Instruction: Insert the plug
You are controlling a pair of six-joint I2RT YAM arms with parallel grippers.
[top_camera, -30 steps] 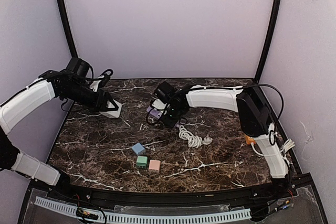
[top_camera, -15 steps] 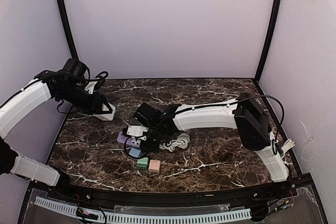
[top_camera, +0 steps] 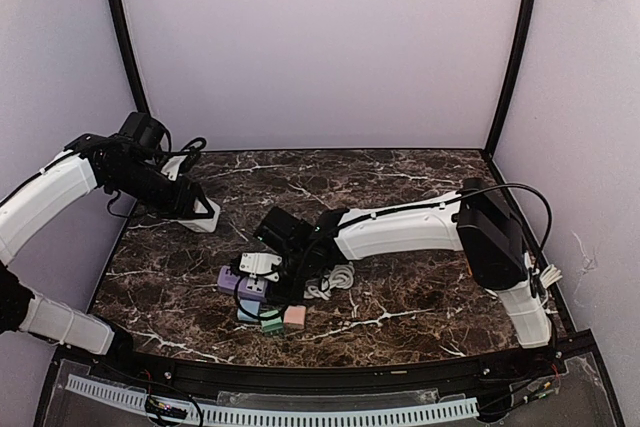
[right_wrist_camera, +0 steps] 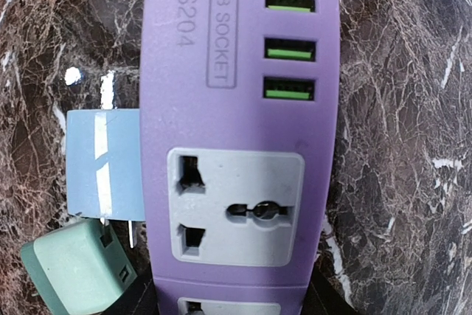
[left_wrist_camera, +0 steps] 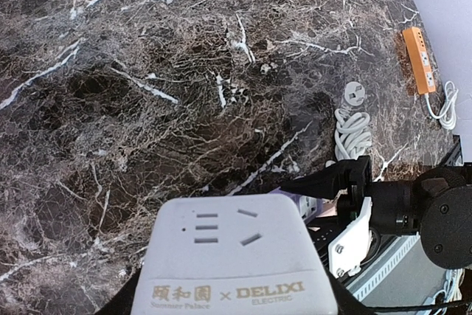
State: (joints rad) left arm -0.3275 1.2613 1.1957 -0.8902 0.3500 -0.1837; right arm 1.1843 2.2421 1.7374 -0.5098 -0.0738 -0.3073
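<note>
Marble surface (top_camera: 420,172): left pincer (top_camera: 197,210) is holding white socket cube (left_wrist_camera: 232,256) upper left, right pincer (top_camera: 262,267) is letting go of purple strip (right_wrist_camera: 236,71) lower centre; plug (left_wrist_camera: 354,94) is lying loose beside it, likely needing a freed pincer

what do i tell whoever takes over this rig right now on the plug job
Left gripper: shut on the white socket block, at the far left of the table.
Right gripper: letting go of the purple power strip, low over the front middle.
Blue cube is partly hidden behind the strip's edge, with the green cube and pink cube close by. The white cord with its plug lies coiled and loose. The orange strip is at the right edge.
Done: white socket block gripped.
Left: no visible socket has anything in it; the plug is not yet inserted.
</note>
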